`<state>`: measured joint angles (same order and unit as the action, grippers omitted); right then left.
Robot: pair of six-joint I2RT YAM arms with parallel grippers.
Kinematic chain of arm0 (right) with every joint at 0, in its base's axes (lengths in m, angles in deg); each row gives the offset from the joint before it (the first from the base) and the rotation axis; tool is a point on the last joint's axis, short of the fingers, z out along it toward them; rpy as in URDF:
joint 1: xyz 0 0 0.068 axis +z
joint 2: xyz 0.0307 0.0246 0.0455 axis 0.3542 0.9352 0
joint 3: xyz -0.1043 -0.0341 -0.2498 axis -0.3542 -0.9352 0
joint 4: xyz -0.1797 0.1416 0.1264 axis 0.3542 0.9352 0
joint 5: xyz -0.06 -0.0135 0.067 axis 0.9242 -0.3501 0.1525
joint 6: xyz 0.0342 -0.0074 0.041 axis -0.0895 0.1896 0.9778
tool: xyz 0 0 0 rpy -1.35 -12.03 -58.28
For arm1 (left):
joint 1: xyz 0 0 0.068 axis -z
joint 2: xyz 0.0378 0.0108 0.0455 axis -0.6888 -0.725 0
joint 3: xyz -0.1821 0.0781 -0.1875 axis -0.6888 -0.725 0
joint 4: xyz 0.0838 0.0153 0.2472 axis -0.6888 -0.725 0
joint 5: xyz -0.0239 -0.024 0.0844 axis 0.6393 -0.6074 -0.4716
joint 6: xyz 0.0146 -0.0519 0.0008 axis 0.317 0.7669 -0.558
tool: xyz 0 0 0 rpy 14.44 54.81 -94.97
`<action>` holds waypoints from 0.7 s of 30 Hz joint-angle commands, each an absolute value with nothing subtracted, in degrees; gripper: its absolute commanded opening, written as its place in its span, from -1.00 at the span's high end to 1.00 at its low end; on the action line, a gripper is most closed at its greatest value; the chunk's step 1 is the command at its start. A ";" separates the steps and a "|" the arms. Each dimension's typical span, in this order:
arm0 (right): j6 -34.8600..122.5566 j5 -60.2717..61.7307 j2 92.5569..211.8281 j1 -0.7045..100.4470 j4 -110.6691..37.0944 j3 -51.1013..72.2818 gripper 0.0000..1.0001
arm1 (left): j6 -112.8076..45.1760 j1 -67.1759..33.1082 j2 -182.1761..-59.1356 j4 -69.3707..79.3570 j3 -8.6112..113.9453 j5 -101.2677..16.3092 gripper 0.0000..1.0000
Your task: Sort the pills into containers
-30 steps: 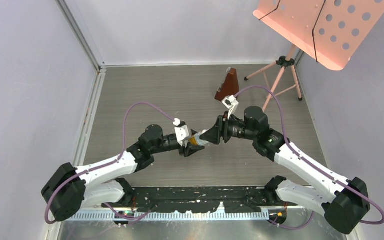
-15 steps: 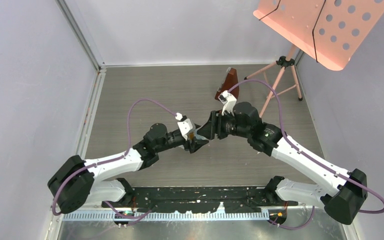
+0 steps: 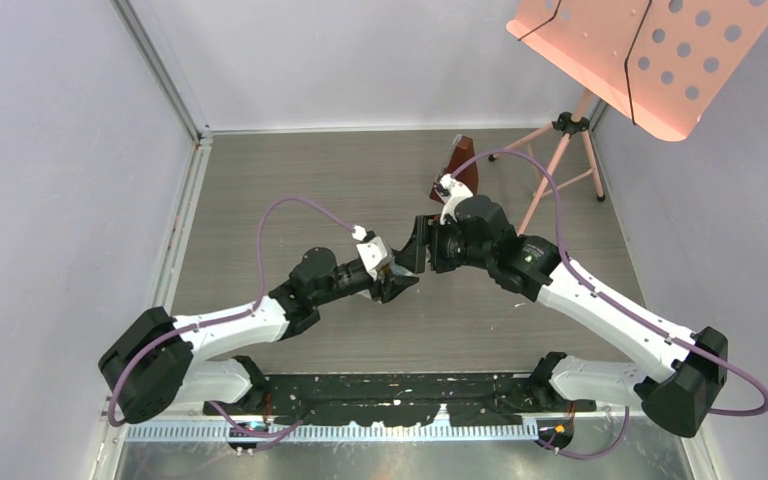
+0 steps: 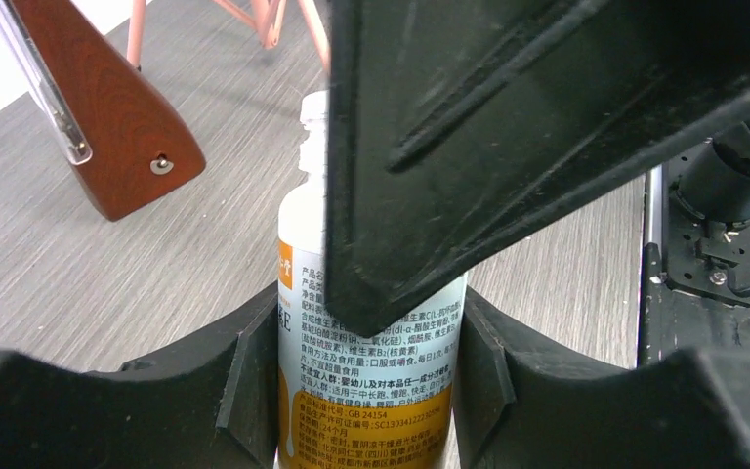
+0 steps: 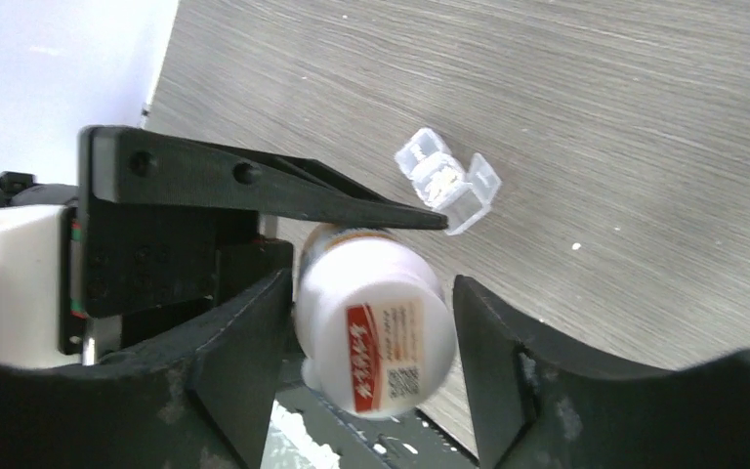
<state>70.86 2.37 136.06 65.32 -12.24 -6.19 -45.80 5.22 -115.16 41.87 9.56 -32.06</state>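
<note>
Black left gripper [image 4: 366,342], clamped on the pill bottle [image 4: 391,391]: both pads press the white-and-orange label, and the neck points away from the wrist. Right gripper [image 5: 371,293], straddling the bottle's white cap end, which bears a red sticker. The cap sits close to both fingers [image 5: 239,362], but whether they press it cannot be told. In the left wrist view, one right finger crosses in front of the bottle's upper part. Just beyond the right fingertips, on the grey wood-grain table [image 5: 625,88], lies a container [image 5: 420,153], lid flipped open, with pale pills [image 5: 439,184] inside. Farther past the left fingertips: a brown wooden metronome [image 4: 107,127] and the pink legs of a music stand [image 4: 273,20].
</note>
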 commanded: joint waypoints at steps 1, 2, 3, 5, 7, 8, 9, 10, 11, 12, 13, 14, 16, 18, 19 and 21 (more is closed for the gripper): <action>70.89 6.45 133.89 65.21 -10.83 -5.19 -0.63 | -46.45 4.72 -115.04 46.52 10.12 -34.20 1.00; 70.61 6.58 133.26 64.71 -11.50 -5.63 -0.70 | -46.32 4.72 -114.94 47.03 9.74 -34.11 1.00; 70.43 6.30 131.98 64.39 -12.87 -6.44 -0.80 | -46.01 4.70 -114.79 47.54 9.36 -34.13 1.00; 70.27 5.36 130.09 63.29 -15.67 -7.95 -0.87 | -45.69 4.64 -114.40 49.05 8.66 -34.45 1.00; 69.44 4.18 128.08 62.90 -19.73 -10.25 -0.89 | -44.00 4.63 -113.91 49.67 8.24 -34.47 1.00; 69.35 3.95 127.50 62.77 -21.04 -10.93 -0.89 | -43.65 4.63 -113.74 49.64 8.26 -34.37 1.00; 68.89 3.02 126.63 62.76 -24.35 -12.60 -0.88 | -43.13 4.63 -113.52 49.70 8.19 -33.97 1.00; 68.82 2.45 126.29 62.76 -25.95 -13.47 -0.86 | -42.71 4.63 -113.26 49.84 8.12 -33.81 1.00; 68.91 1.77 125.95 62.76 -28.68 -14.86 -0.84 | -42.22 4.65 -113.01 50.18 7.98 -33.66 1.00; 68.92 1.29 125.91 62.76 -30.04 -15.43 -0.80 | -41.77 4.63 -112.72 50.44 7.86 -33.50 1.00; 69.13 0.25 125.94 62.76 -32.56 -16.47 -0.79 | -41.34 4.63 -112.41 50.71 7.71 -33.41 1.00; 69.43 -0.14 125.99 62.76 -33.74 -17.33 -0.76 | -40.90 4.63 -112.15 51.05 7.54 -33.27 1.00; 70.92 -0.34 126.08 62.76 -37.92 -18.59 -0.72 | -40.08 4.63 -111.62 51.49 7.42 -33.25 1.00; 73.26 -0.51 125.72 62.80 -41.91 -20.48 -0.67 | -39.36 4.63 -111.09 52.06 7.15 -33.19 1.00; 75.42 -0.38 125.40 62.90 -43.82 -21.45 -0.62 | -39.27 4.63 -110.94 52.31 7.13 -32.77 1.00; 77.72 0.31 124.52 62.93 -48.50 -24.19 -0.54 | -38.79 4.63 -110.81 52.66 7.21 -32.27 1.00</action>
<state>72.37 0.34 126.22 62.72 -35.23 -20.97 -40.55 4.83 -112.65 46.16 7.17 -33.20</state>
